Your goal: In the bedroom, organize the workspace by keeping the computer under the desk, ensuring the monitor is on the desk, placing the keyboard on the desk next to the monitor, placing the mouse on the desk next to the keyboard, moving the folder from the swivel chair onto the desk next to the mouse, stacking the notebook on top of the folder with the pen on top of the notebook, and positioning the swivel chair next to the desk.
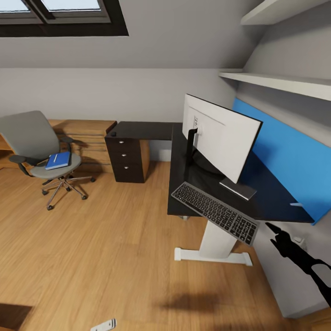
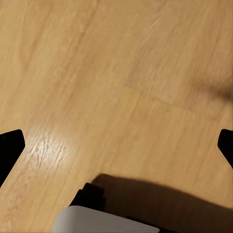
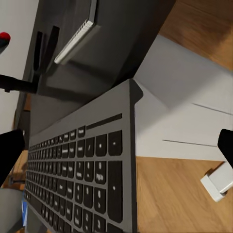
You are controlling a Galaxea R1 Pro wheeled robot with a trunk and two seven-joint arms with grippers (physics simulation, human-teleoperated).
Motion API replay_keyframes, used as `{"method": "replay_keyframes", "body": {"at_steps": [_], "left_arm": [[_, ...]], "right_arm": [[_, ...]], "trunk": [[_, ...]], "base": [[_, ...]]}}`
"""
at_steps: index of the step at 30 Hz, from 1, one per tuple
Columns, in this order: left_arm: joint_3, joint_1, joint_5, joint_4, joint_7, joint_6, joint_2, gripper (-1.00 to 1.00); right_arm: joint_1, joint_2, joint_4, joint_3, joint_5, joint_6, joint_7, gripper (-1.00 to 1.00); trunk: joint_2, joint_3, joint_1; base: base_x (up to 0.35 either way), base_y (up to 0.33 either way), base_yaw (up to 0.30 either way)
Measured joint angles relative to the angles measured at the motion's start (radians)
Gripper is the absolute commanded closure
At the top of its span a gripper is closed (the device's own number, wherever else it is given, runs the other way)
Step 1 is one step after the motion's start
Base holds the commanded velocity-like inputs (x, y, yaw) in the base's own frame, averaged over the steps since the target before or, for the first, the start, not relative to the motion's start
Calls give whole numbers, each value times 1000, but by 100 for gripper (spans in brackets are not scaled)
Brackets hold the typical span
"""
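The right gripper [image 3: 116,145] hangs with its jaws wide apart and empty, both dark fingertips at the edges of its wrist view, looking at a slant along the keyboard [image 3: 80,179]. In the head view the right arm shows as a dark shape low beside the desk [image 1: 276,202], just off the keyboard's [image 1: 215,212] overhanging end. That keyboard lies askew on the front edge of the black top, one end poking out past it, likely why the arm lingers here: it looks due a nudge toward the monitor [image 1: 219,135], which stands upright on the desk with its white back to us. The left gripper [image 2: 116,141] is spread open too, holding nothing, parked over bare wood floor [image 2: 121,73], presumably out of the way. Over by the far wall, the swivel chair [image 1: 34,138] sits well apart from the desk, the blue folder [image 1: 58,160] flat on its seat, not yet moved.
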Motion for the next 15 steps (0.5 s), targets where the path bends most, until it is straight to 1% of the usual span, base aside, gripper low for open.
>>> {"method": "replay_keyframes", "body": {"at_steps": [12, 15], "left_arm": [[0, 0, 0, 0, 0, 0, 0, -100], [0, 0, 0, 0, 0, 0, 0, -100]], "right_arm": [[0, 4, 1, 4, 3, 0, 0, -100], [0, 12, 1, 5, 5, 0, 0, -100]], "trunk": [[-84, -38, 46], [-84, -38, 46]], "base": [[0, 0, 0], [0, 0, 0]]}}
